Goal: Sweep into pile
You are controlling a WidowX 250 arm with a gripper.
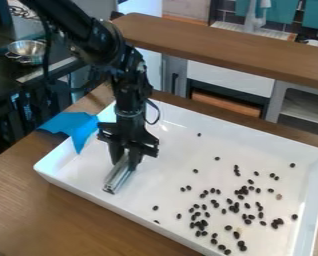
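The white tray (165, 175) spans centre to lower right, its raised walls presumably containing the sweep; left of centre, the gripper (126, 154) clamps a metal sweeper (119, 176) low, likely for pushing; dark beans (244, 190) lie scattered, lower right

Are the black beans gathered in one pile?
No, the black beans lie scattered over the white tray, several well apart from the rest.

This looks like a kitchen, real or mock, with dark tiles (227, 16), teal cupboard doors (316, 15) and a metal bowl (27, 51).
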